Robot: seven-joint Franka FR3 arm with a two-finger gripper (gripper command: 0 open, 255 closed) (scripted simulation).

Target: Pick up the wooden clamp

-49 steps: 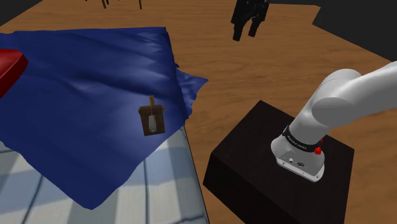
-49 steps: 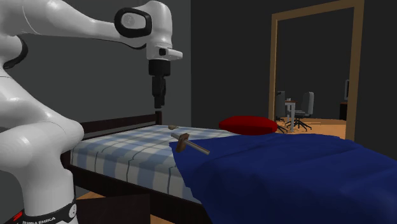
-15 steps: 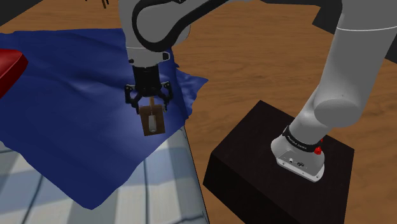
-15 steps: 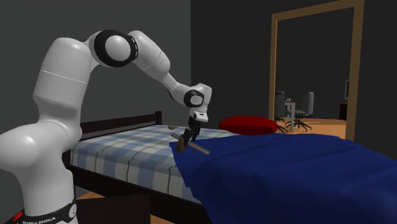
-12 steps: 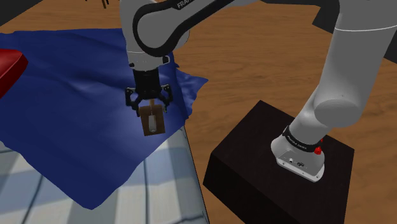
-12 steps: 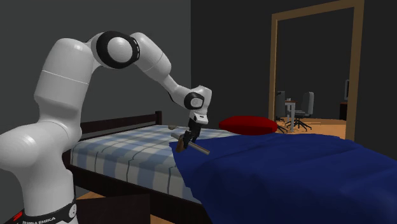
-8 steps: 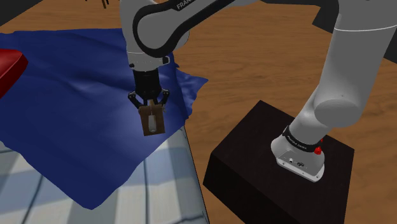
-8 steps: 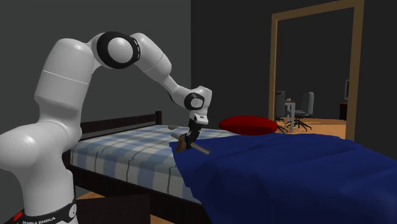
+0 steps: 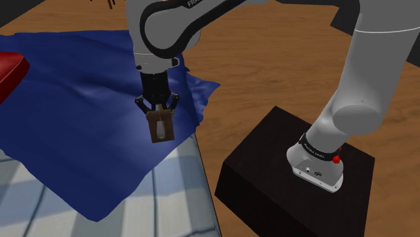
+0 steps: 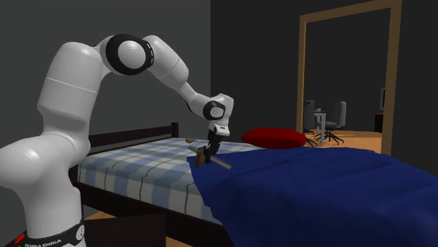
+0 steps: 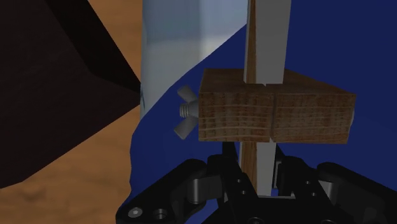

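On the blue blanket (image 9: pixel 74 108), your gripper (image 11: pixel 261 175) is pinching the wooden clamp (image 11: pixel 273 114) by its stem. It's looking stiff, probably light.

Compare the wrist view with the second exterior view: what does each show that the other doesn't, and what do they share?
Wrist view: the clamp close up, with its wood grain and wing nut, and the fingers clasping it on both sides.
Second exterior view: the whole arm bent over the bed, a red pillow, and a doorway with chairs beyond.
Both: the gripper shut on the clamp, which lies on the blue blanket.
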